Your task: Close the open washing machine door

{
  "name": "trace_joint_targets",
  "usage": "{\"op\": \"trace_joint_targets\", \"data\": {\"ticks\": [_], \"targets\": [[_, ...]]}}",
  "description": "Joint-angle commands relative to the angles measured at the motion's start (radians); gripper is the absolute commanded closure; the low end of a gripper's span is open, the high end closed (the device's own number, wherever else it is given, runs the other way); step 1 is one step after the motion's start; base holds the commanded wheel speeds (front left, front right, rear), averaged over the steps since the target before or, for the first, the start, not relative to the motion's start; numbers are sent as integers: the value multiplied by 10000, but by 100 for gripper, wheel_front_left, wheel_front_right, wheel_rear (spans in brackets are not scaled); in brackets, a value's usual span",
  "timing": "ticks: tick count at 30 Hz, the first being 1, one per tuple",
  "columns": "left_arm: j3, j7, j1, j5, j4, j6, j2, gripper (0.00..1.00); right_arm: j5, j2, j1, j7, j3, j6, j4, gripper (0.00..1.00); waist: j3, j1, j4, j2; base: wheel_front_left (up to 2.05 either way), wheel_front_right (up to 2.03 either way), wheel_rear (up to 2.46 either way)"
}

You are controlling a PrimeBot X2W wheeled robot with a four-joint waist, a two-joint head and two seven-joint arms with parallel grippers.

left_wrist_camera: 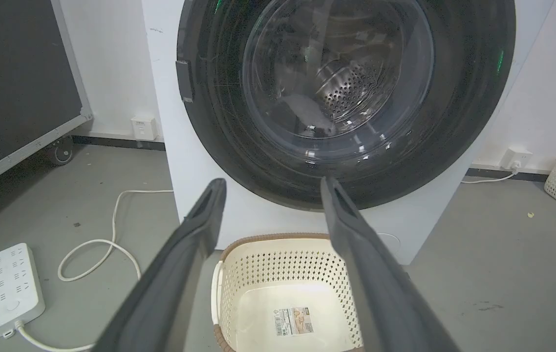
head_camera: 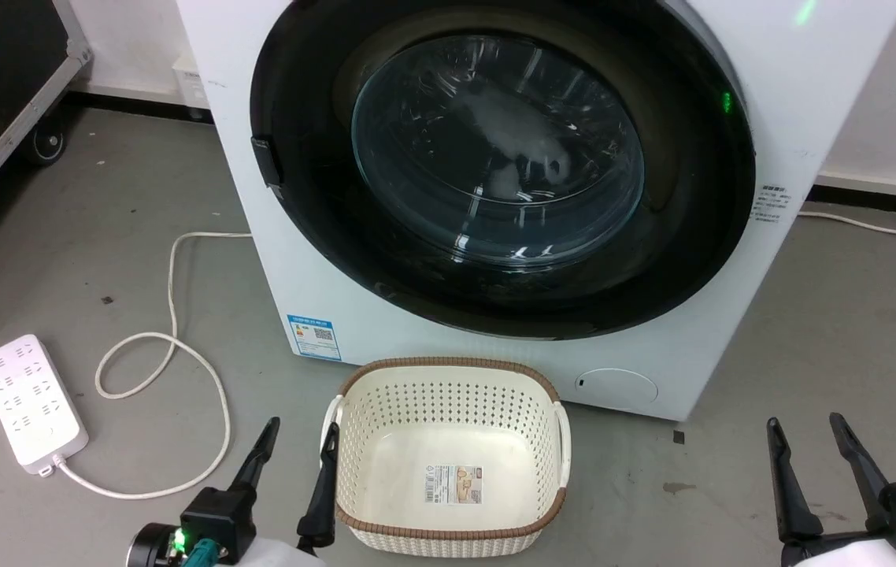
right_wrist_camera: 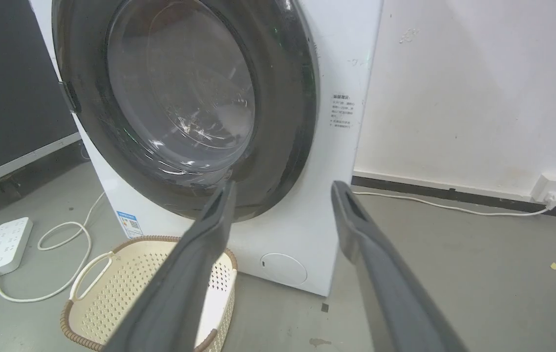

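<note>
Honestly the washing machine door (head_camera: 495, 157) looks shut to me. Its black ring lies flush on the front of the washing machine (head_camera: 810, 79), and I can't spot a gap from any angle.

Both arms hang low in front of the machine, well clear of it. The left gripper (head_camera: 301, 429) has its fingers spread apart, the right gripper (head_camera: 804, 423) is the same, and there's nothing in either.

If it wants to be sure the catch took, I'd push with the flat of one finger on the black ring beside the little black tab (head_camera: 263, 161), not on the glass bulge. Slow and straight in.

The cream basket (head_camera: 448, 364) sitting right in front of the machine is empty bar a sticker on its floor. Behind the glass there's something pale in the drum, can't tell what.
</note>
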Motion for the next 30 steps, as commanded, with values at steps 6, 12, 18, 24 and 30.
{"op": "trace_joint_targets", "data": {"ticks": [6,12,18,24,30], "targets": [[-18,30,-1,3,22,6,-17,100,19,2,18,11,41,0,-5,100,-11,0,33,0,0,0,0],[40,194,-4,76,-96,74,-19,100,-6,5,-19,175,139,-1,-77,100,-8,0,55,0,0,0,0],[84,317,-6,132,-185,125,-19,100,-25,7,-47,297,212,-1,-131,100,-6,0,72,0,0,0,0],[127,439,-8,186,-273,175,-20,100,-44,9,-75,420,285,-2,-184,100,-3,0,88,0,0,0,0],[171,562,-10,242,-362,226,-21,100,-63,11,-102,542,359,-2,-238,100,-1,0,104,0,0,0,0]]}}
